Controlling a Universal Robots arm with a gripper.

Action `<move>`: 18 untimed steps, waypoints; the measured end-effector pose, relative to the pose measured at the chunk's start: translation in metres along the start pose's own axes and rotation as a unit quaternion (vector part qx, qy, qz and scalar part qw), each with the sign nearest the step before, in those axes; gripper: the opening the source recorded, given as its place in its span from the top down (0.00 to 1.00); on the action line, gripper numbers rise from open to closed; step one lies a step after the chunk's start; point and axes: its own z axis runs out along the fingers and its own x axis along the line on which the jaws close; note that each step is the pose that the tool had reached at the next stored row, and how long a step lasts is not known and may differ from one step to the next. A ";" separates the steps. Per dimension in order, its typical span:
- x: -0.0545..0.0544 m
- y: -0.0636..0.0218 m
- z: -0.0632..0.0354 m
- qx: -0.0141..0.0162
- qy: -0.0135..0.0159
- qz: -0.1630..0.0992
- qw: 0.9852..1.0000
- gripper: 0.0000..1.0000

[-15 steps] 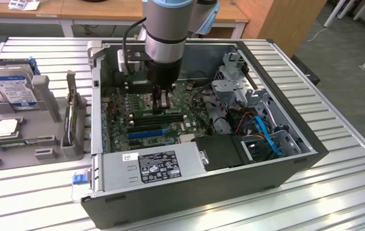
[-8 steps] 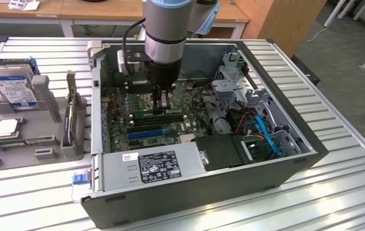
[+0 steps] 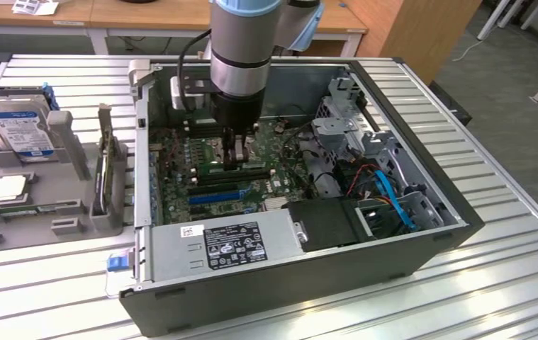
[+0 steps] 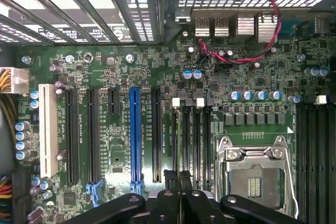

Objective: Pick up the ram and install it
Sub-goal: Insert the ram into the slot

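Gripper [image 3: 240, 157] sits deep in the open PC case [image 3: 363, 283], jaws pulled narrow and pinching the ram [image 3: 255, 168] — I see the green stick on edge right under the fingertips, lying along the black memory slots [image 4: 192, 140] on the motherboard [image 4: 105, 66]. Blue slot [image 4: 135, 135] is nearby — clear of the grip.

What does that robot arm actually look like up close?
The arm is a thick silver-grey tube with pale blue joint caps. Lower down it turns black, with a black cable running alongside. The gripper has black linkages with round bolts.
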 end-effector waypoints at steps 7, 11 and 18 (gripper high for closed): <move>0.000 -0.0005 0.0005 0.000 0.000 -0.001 1.000 0.88; 0.000 -0.0006 0.0007 0.000 0.000 -0.009 1.000 0.88; 0.000 -0.0006 0.0008 0.000 0.000 -0.015 1.000 0.88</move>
